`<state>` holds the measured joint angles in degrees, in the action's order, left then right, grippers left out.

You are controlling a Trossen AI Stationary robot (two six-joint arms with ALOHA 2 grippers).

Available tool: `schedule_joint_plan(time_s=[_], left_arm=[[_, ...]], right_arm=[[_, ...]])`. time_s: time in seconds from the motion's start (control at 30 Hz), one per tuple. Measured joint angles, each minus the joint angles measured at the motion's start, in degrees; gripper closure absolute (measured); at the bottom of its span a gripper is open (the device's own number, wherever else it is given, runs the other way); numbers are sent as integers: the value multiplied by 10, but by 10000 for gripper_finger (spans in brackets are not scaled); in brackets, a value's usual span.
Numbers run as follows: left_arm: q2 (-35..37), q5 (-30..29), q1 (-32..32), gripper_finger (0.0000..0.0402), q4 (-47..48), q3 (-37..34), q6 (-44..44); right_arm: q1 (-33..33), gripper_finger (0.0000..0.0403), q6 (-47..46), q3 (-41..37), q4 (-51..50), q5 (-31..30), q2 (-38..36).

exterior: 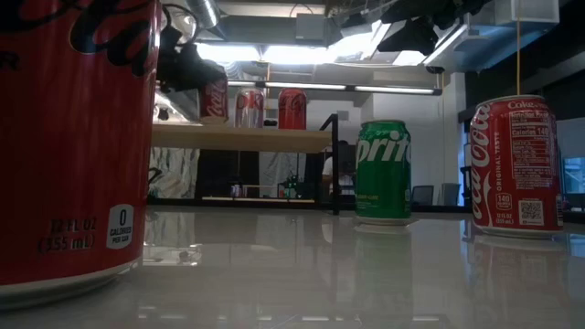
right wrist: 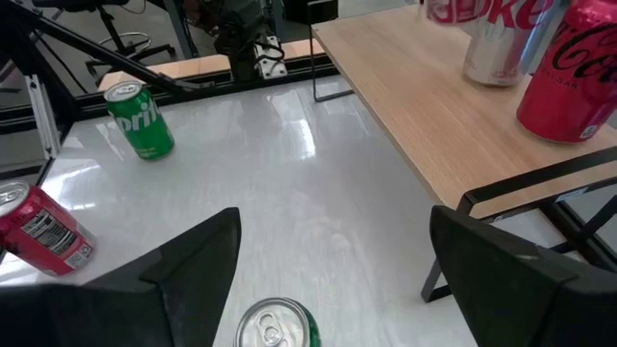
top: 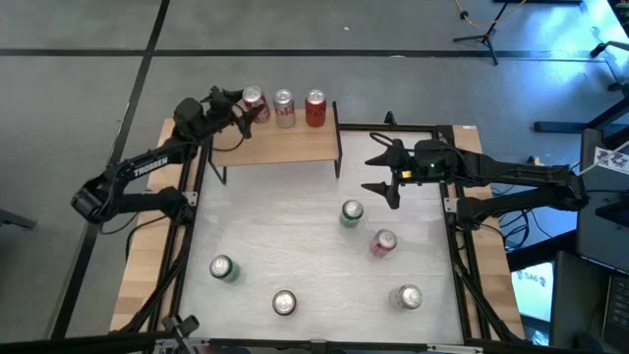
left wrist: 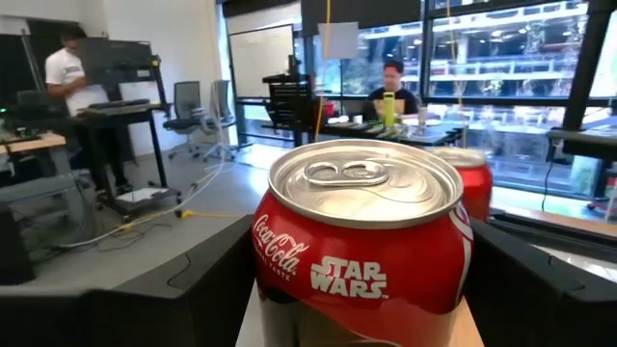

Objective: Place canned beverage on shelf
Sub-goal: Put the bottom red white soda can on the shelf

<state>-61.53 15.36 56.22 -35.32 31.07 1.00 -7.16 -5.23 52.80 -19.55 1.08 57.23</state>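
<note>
The shelf (top: 285, 146) stands at the table's far side. A silver can (top: 284, 106) and a red can (top: 314, 106) stand on its far edge. At its far left corner is a red Coca-Cola Star Wars can (left wrist: 362, 241), with my left gripper (top: 246, 104) shut around it. In the low view this can (exterior: 214, 99) shows at the board's left end. My right gripper (top: 388, 172) hangs open over the table, right of the shelf. A green can's top (right wrist: 275, 328) lies below and between its fingers, untouched. My left gripper pinches the Star Wars can by its side wall (left wrist: 265, 265), one finger (left wrist: 193, 289) on each side. The fingers come in level from the table's left. The can is upright over the shelf's far left corner. Whether its base rests on the board is hidden.
Several cans stand on the white tabletop: a green one (top: 351, 212), a red one (top: 383, 242), and others (top: 222, 267) (top: 284, 302) (top: 406, 296) toward the near edge. The shelf's near half is bare wood. People sit and stand in the room beyond.
</note>
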Motion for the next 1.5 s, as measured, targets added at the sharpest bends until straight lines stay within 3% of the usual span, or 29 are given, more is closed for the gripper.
schedule_joint_plan(time_s=[0.33,0.57,1.5], left_arm=[[-60,104,74,109,43,37,-8],[-77,145,84,109,61,39,-6],[-82,152,80,85,59,39,23]], right_arm=[[0,72,0,0,0,0,0],[0,72,1,0,-1,0,0],[0,72,0,0,-4,0,0]])
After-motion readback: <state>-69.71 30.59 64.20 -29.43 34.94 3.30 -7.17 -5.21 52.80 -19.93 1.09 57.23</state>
